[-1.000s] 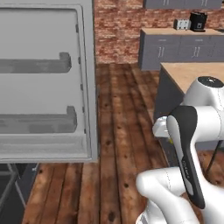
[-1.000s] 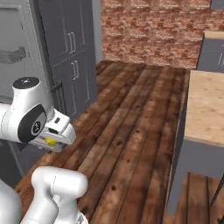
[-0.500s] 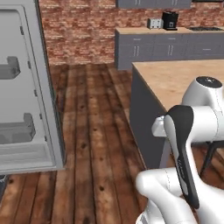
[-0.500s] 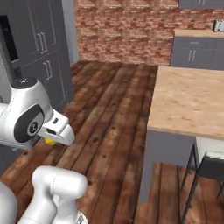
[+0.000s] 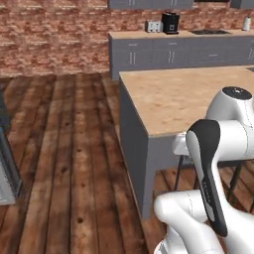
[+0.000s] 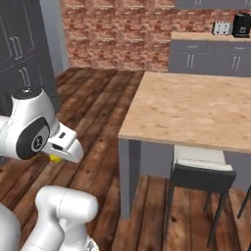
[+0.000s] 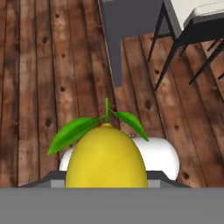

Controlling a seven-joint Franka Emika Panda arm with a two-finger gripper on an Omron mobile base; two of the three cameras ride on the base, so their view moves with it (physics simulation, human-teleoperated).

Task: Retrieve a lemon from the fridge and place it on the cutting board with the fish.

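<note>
Carrying lemon (image 7: 106, 156) clamped in my claw (image 6: 58, 156), tucked low against body for transit; worktop (image 5: 183, 94) ahead, cutting board unseen.

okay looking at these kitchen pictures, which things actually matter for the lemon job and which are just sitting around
Part of the job:
- lemon, yellow with green leaves, held in the gripper
- fridge, just its edge at the left
- wooden-topped island

Just around:
- stool beside the island
- toaster and coffee maker on the far counter
</note>
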